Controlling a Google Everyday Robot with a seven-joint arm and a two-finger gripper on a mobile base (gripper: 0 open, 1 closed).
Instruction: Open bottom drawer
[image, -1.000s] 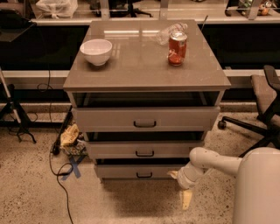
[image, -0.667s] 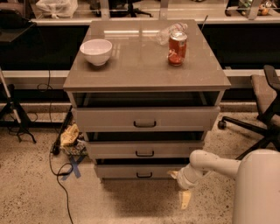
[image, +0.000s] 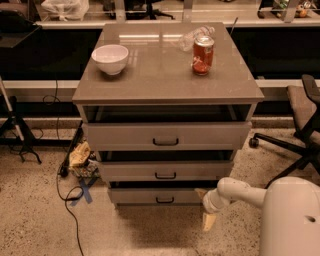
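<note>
The bottom drawer (image: 150, 196) is the lowest and narrowest of three grey-beige fronts of the cabinet. Its small black bar handle (image: 164, 200) sits at its middle. A dark gap shows above its front. My gripper (image: 206, 210) hangs at the end of the white arm (image: 240, 192), just right of the drawer's right end and near the floor. One cream finger (image: 209, 220) points down to the floor, another tip (image: 200, 193) lies by the drawer's right end. It holds nothing that I can see.
The middle drawer (image: 165, 170) and top drawer (image: 167, 136) stand above. On the cabinet top (image: 160, 75) are a white bowl (image: 110, 58), a red can (image: 203, 55) and a clear plastic bottle (image: 192, 35). Cables and clutter (image: 80, 160) lie left; an office chair (image: 300, 125) stands right.
</note>
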